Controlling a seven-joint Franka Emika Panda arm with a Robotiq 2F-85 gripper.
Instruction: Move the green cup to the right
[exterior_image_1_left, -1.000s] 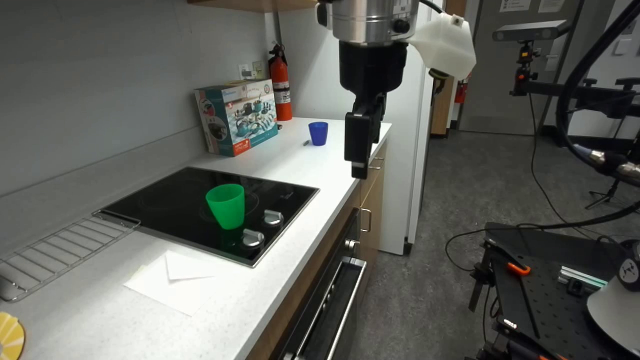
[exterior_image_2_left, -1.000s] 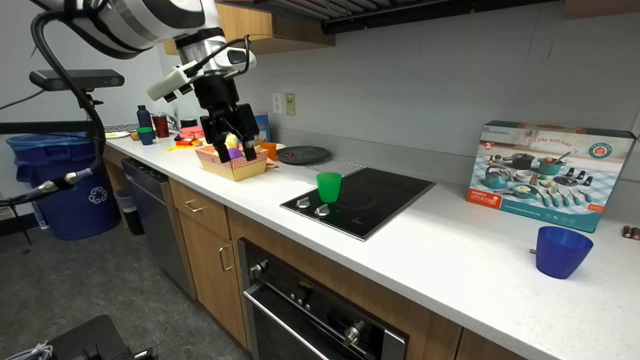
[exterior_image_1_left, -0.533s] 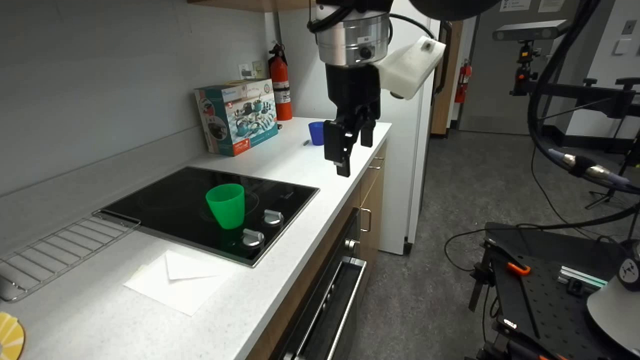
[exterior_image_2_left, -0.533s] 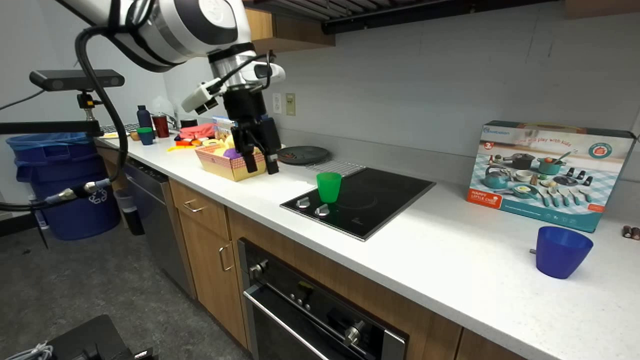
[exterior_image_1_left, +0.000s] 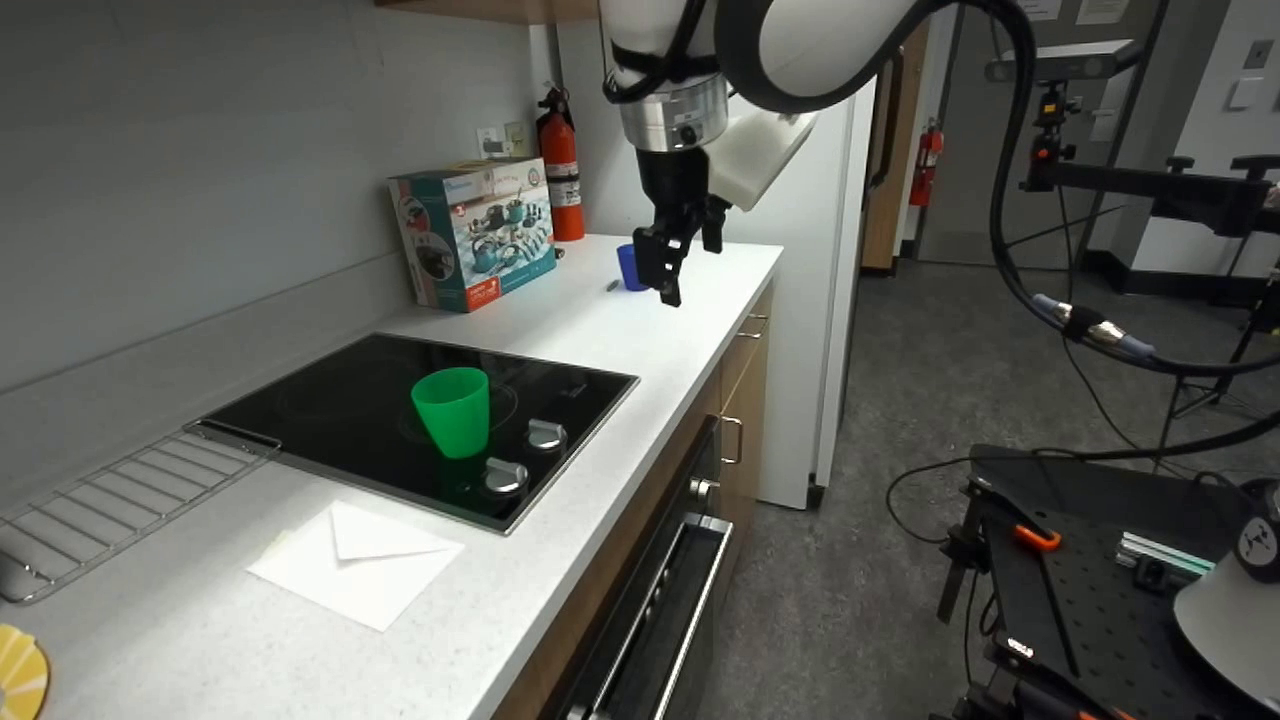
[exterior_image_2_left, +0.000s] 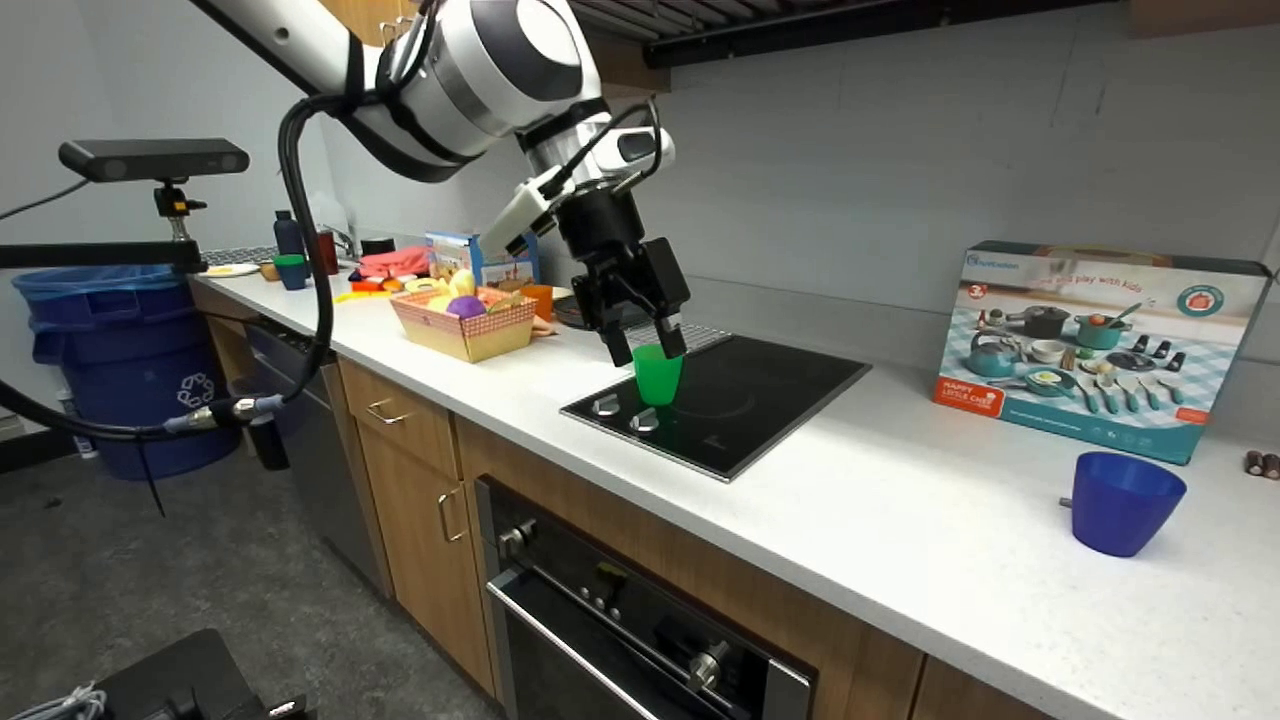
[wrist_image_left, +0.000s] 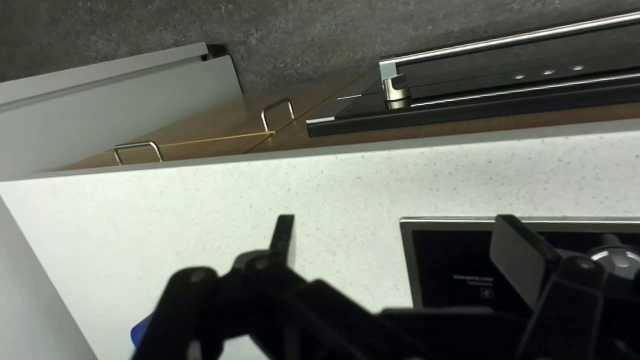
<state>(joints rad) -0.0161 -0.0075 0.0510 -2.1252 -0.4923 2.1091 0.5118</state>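
Note:
The green cup (exterior_image_1_left: 450, 412) stands upright on the black cooktop (exterior_image_1_left: 340, 385), near its knobs. It also shows in an exterior view (exterior_image_2_left: 657, 382), where the fingertips overlap its rim in the picture. My gripper (exterior_image_1_left: 692, 272) is open and empty, in the air above the white counter on the blue-cup side of the cooktop, apart from the green cup. In the wrist view the open fingers (wrist_image_left: 400, 245) are wide apart over the counter and the cooktop corner (wrist_image_left: 440, 270). The green cup is out of the wrist view.
A dark blue cup (exterior_image_2_left: 1125, 505) and a toy box (exterior_image_2_left: 1095, 350) stand on the counter (exterior_image_2_left: 900, 500). A food basket (exterior_image_2_left: 470, 335) and wire rack (exterior_image_1_left: 130, 505) lie on the cooktop's opposite side. Paper (exterior_image_1_left: 350, 570) lies beside the cooktop. A range hood (exterior_image_2_left: 850, 20) hangs above.
The arm has swung across, away from the basket and over toward the cooktop and the blue-cup side. The gripper stays open. The green cup has not moved.

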